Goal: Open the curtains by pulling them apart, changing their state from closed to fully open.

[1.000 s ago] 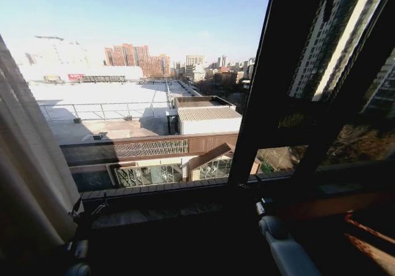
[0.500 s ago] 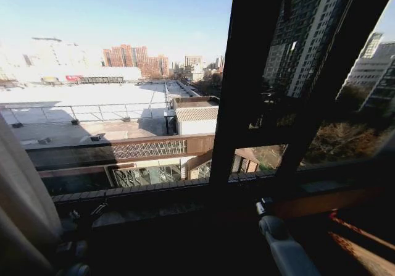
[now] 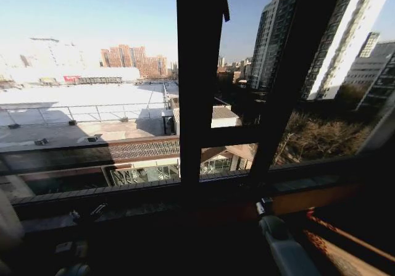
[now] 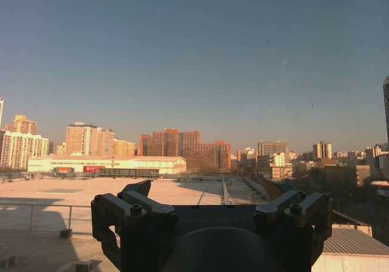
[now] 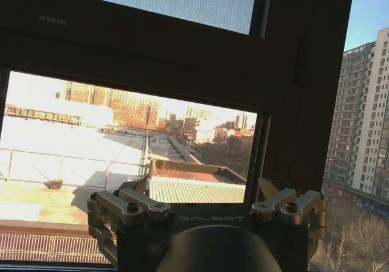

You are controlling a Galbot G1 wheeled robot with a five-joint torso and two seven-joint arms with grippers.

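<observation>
A pale sliver of the curtains (image 3: 5, 217) shows at the lower left edge of the head view, beside the window. My left gripper (image 3: 86, 213) sits low in front of the window sill, a little to the right of that sliver. In the left wrist view the left gripper (image 4: 209, 190) is open, with only sky and rooftops between its fingers. My right gripper (image 3: 264, 207) is held low near the dark window post. In the right wrist view the right gripper (image 5: 203, 187) is open too and faces the window frame, touching nothing.
A thick dark window post (image 3: 200, 78) rises through the middle of the head view, with a slanted dark bar (image 3: 296, 72) to its right. The window sill (image 3: 185, 186) runs across just beyond both grippers. Glass and city rooftops lie behind.
The whole head view has swung to the right: the window post has shifted from right of centre to centre, and the curtain has slid almost out at the left edge. Both arms keep their places.
</observation>
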